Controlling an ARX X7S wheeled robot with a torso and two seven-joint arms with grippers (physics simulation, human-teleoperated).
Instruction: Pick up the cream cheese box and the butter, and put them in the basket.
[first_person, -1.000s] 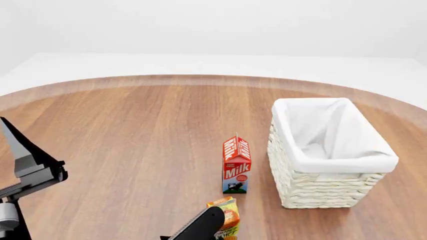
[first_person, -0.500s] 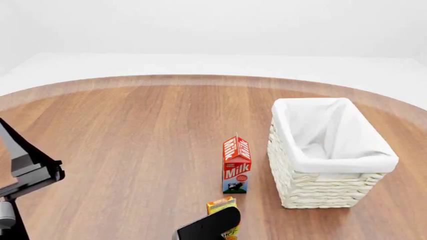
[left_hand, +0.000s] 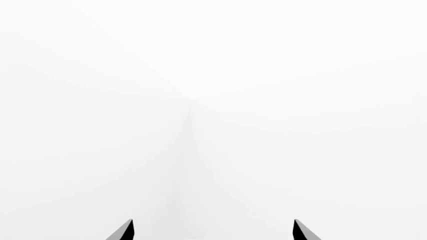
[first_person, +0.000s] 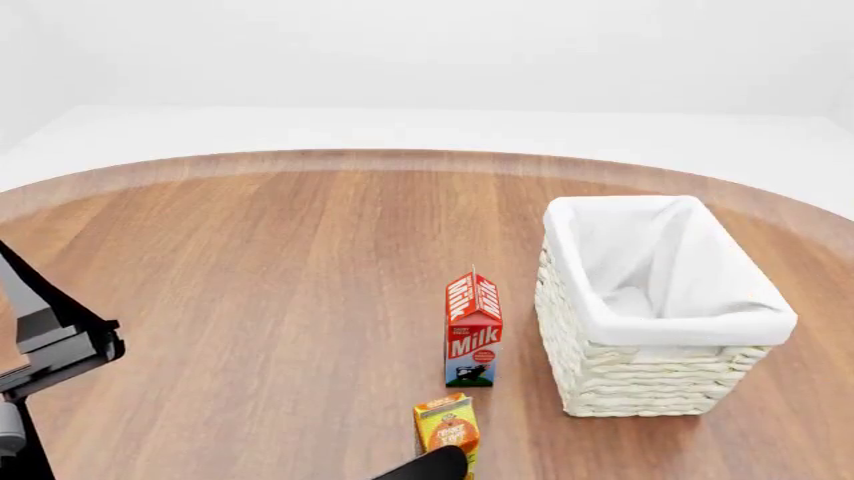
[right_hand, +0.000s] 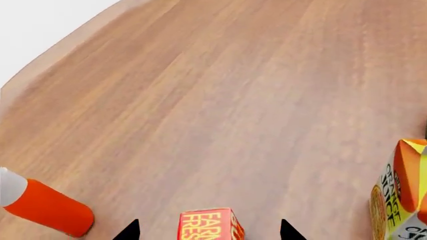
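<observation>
Table: round wooden top carrying everything; largest thing in view.
Basket: cream woven, white liner, standing to the right of the milk carton, its long axis running away from the robot. Open mouth up and nothing inside that I can see, so it seems ready to receive from above.
Milk carton: upright, just left of the basket; not a task item.
Juice carton: upright, nearer the robot than the milk; also at the edge of the right wrist view.
Butter: red-orange box with yellow lettering, lying on the table at the near edge of the right wrist view, between the two finger tips. Only one end shows, so its long axis cannot be told.
Ketchup bottle: standing upright, well apart from the butter.
Cream cheese box: not visible in any view.
Right hand: fingers spread, holding nothing — lined up over the butter, likely for a grasp.
Left hand: fingers apart, empty, facing blank white — apparently parked aside.
</observation>
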